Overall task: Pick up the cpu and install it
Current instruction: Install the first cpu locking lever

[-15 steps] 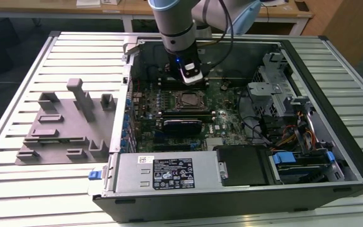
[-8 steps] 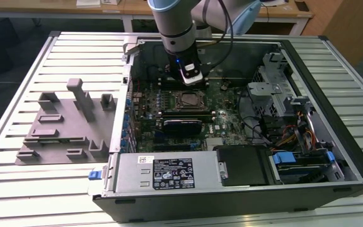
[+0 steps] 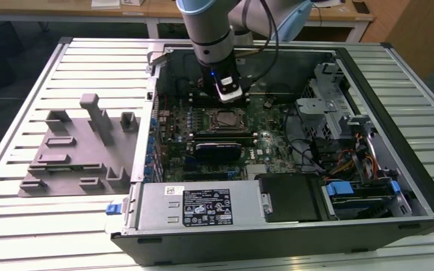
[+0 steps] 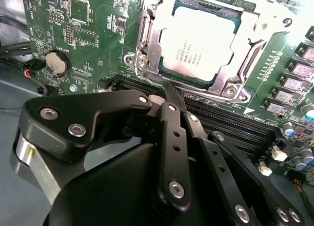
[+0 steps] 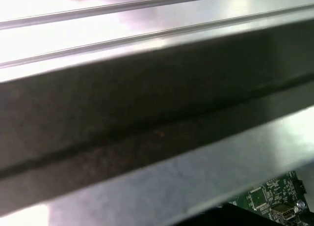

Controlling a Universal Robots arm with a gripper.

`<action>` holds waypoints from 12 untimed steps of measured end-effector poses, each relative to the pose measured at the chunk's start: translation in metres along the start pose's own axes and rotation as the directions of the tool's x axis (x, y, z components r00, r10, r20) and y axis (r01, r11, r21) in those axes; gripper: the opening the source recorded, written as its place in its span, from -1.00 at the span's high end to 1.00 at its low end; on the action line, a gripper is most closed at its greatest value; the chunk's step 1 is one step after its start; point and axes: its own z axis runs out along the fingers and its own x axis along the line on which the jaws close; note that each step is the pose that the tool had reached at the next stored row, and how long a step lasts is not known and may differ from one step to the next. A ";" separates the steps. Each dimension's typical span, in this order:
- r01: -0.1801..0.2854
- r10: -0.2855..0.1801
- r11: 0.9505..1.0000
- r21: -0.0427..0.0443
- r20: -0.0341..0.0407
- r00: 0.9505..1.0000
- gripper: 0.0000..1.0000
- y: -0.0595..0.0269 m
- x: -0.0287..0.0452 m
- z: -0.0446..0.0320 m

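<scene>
Black pincer (image 4: 169, 91), fingers pressed together and holding nothing, hovers just beside the silver-topped square cpu (image 4: 198, 46) seated in its metal-framed socket (image 4: 147, 39).

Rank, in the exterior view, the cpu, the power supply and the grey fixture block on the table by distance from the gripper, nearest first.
1. The cpu: seated in its socket, just below the gripper.
2. The power supply: along the case's near edge.
3. The grey fixture block: on the table outside the case, at the exterior view's left.

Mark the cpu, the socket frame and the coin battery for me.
cpu (image 4: 198, 49), second wrist view, middle of its silver top.
socket frame (image 4: 147, 32), second wrist view, its metal side bar.
coin battery (image 4: 57, 63), second wrist view, its round face.
</scene>
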 end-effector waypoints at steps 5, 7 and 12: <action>0.000 0.000 1.000 0.001 0.001 1.000 0.79 0.0000 -0.0003 0.0011; 0.000 0.000 1.000 0.000 0.001 1.000 0.79 0.0005 -0.0020 0.0019; 0.000 0.000 1.000 0.000 0.001 1.000 0.79 0.0014 -0.0064 0.0031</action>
